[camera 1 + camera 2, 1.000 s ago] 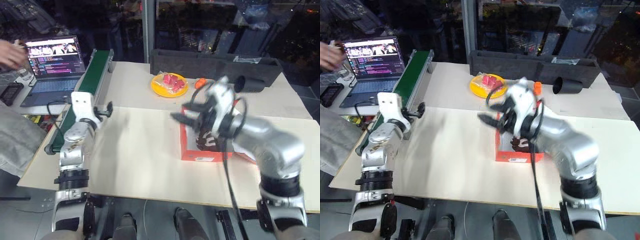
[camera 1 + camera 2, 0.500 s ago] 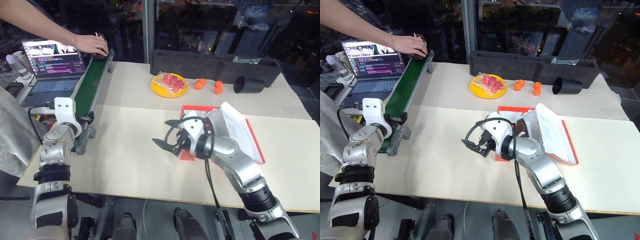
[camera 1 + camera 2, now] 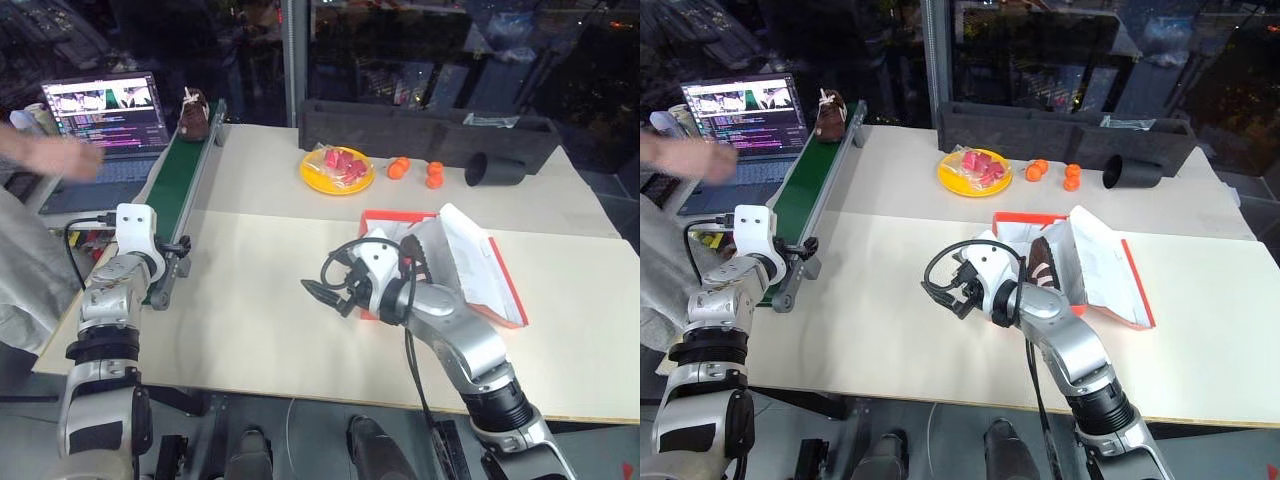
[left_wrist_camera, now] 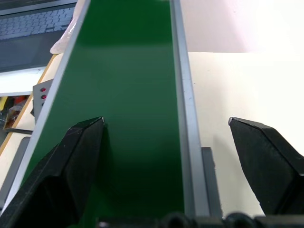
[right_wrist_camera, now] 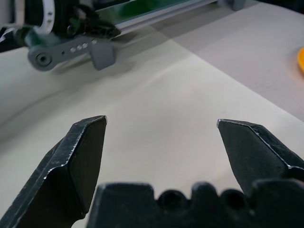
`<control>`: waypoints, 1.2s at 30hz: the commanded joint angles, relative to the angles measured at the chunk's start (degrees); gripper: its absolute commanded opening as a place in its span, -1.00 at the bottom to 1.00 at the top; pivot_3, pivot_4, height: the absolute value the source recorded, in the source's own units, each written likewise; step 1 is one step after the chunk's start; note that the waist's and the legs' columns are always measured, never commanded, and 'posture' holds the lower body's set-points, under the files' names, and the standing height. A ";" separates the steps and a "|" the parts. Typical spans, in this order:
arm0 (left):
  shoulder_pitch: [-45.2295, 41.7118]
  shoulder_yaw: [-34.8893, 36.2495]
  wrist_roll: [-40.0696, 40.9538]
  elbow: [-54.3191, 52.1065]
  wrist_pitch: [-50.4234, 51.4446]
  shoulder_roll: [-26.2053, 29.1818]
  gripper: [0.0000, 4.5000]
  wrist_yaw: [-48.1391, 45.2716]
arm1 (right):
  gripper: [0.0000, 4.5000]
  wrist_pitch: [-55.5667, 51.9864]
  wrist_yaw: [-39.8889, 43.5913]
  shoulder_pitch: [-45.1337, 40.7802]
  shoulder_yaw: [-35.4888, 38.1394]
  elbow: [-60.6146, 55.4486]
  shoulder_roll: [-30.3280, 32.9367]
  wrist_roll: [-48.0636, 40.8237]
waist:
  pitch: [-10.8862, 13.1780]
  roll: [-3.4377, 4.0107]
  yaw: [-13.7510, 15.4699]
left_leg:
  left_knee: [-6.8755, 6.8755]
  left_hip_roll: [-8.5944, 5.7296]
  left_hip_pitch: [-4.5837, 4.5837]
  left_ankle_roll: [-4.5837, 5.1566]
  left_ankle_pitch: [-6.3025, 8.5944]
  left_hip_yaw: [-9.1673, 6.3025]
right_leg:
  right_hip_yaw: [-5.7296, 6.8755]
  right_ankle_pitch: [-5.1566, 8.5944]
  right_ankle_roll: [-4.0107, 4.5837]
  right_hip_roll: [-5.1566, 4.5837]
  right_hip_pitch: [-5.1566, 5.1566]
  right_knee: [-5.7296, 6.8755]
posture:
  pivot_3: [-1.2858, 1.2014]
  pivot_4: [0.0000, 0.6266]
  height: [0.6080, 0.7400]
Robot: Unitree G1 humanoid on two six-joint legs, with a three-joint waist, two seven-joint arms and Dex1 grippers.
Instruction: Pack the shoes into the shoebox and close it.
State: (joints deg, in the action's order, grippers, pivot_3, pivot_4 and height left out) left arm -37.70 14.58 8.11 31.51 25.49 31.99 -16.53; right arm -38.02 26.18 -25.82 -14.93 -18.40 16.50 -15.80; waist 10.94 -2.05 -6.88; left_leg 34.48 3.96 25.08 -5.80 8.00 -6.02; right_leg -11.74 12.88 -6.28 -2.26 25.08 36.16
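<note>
The red-orange shoebox lies open right of the table's middle, its lid leaning back to the right with the white inside showing. One dark brown shoe sits in the box. A second shoe stands on the far end of the green conveyor belt. My right gripper hangs open just left of the box, low over bare table, also seen as the right gripper. My left gripper stands open over the belt's near end, holding nothing.
A person's hand hovers by the laptop at the far left. Behind the box are a yellow plate of red pieces, small orange fruits, a black cup on its side and a long black tray.
My right gripper came off the box to its left and lower. A person's hand set a shoe on the belt's far end and pulled back. My left gripper shifted left to the belt.
</note>
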 commanded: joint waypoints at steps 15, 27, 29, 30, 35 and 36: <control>-3.47 0.54 -1.37 -0.03 -4.87 1.48 1.00 2.07 | 0.96 -0.79 -2.68 1.56 1.04 -0.85 -1.39 1.64 | -0.01 -0.01 0.05 | 0.00 0.00 0.00 0.00 0.00 -0.01 | 0.00 0.00 0.00 0.00 0.00 -0.01 | 0.03 -0.52 1.00; -6.27 0.41 -2.40 -0.81 -6.70 3.19 1.00 4.62 | 0.96 -0.99 -2.94 1.52 1.11 -0.41 -1.81 1.95 | -0.01 -0.02 0.00 | 0.00 0.00 0.01 0.00 0.00 -0.01 | 0.00 0.00 0.00 0.00 0.00 -0.01 | 0.03 -0.52 1.00; -6.52 0.25 -2.57 -0.87 -7.29 3.33 1.00 4.96 | 0.96 -1.02 -3.00 1.52 1.04 -0.45 -1.95 2.01 | -0.01 -0.02 0.03 | 0.00 0.00 0.01 0.00 0.00 -0.01 | 0.00 0.00 0.00 0.00 0.00 -0.01 | 0.03 -0.52 1.00; -6.57 0.19 -2.54 -0.86 -7.39 3.36 1.00 4.99 | 0.96 -1.03 -3.03 1.52 1.02 -0.47 -2.03 2.06 | -0.01 -0.02 0.04 | 0.00 0.00 0.01 0.00 0.00 -0.01 | 0.00 0.00 0.00 0.00 0.00 -0.01 | 0.03 -0.52 1.00; -6.64 0.11 -2.60 -0.79 -7.47 3.25 1.00 5.09 | 0.96 -1.09 -3.17 1.65 1.14 -0.63 -2.39 2.15 | -0.01 -0.02 -0.06 | 0.00 0.00 0.01 0.00 0.00 -0.01 | 0.00 0.00 0.00 0.00 0.00 0.00 | 0.03 -0.52 1.00; -6.67 0.13 -2.64 -0.73 -7.48 3.23 1.00 5.14 | 0.96 -1.11 -3.18 1.68 1.15 -0.66 -2.41 2.16 | -0.01 -0.02 -0.07 | 0.00 0.00 0.01 0.00 0.00 -0.01 | 0.00 0.00 0.00 0.00 0.00 0.00 | 0.03 -0.52 1.00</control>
State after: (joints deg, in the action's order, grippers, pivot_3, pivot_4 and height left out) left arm -43.09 14.42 5.85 32.39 19.14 34.24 -11.84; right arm -39.19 23.24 -23.97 -14.81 -17.74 14.50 -13.68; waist 10.93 -2.07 -6.95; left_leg 34.48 3.96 25.08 -5.80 8.00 -6.03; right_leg -11.74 12.88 -6.29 -2.26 25.08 36.16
